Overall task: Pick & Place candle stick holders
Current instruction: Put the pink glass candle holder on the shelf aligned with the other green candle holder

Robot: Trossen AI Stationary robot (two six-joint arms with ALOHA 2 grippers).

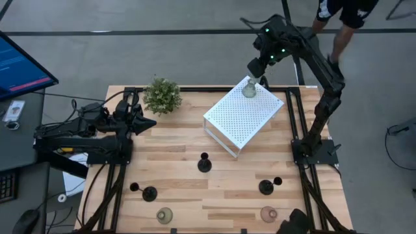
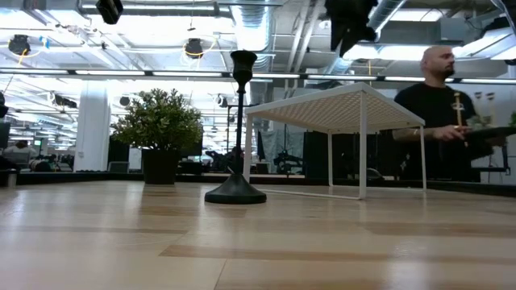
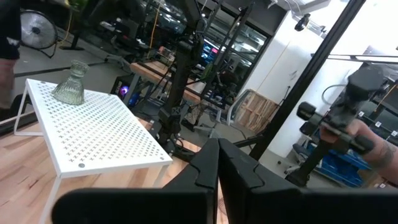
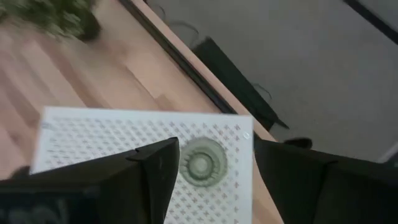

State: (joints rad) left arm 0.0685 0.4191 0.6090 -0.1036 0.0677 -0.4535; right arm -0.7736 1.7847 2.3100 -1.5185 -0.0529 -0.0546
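Note:
A greenish glass candle stick holder (image 1: 249, 89) stands on its base at the far corner of the white perforated box (image 1: 242, 116); the left wrist view also shows this holder (image 3: 71, 84). My right gripper (image 4: 214, 149) hangs open above it, clear of it, one finger to each side. Three black holders (image 1: 205, 164) (image 1: 148, 192) (image 1: 266, 187) stand on the table's near half. A greenish glass holder (image 1: 164, 215) and a pink one (image 1: 268, 213) stand at the near edge. My left gripper (image 1: 148, 123) waits shut at the table's left.
A green potted plant (image 1: 162, 95) stands at the far left of the table. A person (image 2: 435, 97) stands beyond the far right edge. Bare wood lies between the box and the black holders.

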